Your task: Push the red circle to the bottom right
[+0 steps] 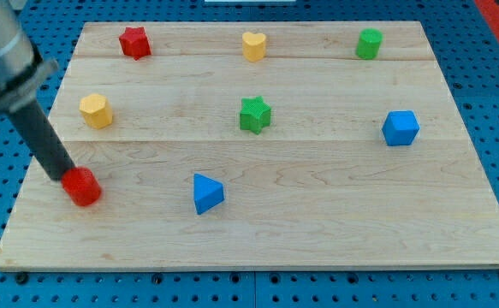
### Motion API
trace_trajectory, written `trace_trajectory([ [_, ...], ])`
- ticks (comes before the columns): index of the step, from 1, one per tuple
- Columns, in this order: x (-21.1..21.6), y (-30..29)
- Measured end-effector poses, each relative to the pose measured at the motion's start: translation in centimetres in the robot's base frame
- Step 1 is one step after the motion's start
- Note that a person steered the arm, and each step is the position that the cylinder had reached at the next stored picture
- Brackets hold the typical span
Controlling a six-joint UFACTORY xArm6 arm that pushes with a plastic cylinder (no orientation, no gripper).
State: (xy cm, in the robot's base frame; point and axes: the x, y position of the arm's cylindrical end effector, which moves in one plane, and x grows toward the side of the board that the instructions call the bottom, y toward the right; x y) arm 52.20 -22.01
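The red circle (pixel 83 186) lies on the wooden board (pixel 317 222) near its left edge, low in the view. My tip (pixel 63 176) is at the end of the dark rod and touches the red circle's upper left side. The rod slants up to the view's top left corner.
A blue triangle (pixel 206 192) lies right of the red circle. A yellow hexagon (pixel 96 110) sits above it. A red star (pixel 134 42), a yellow heart (pixel 253 45) and a green cylinder (pixel 369 44) line the top. A green star (pixel 254 115) is central, a blue cube (pixel 400 128) at right.
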Motion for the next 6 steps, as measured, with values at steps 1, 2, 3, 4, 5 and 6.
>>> trace_trajectory([
  [1,5.0,7.0],
  [2,5.6,1.1],
  [3,7.1,4.3],
  [4,8.5,14.8],
  [5,8.9,21.7],
  [6,7.7,28.4],
])
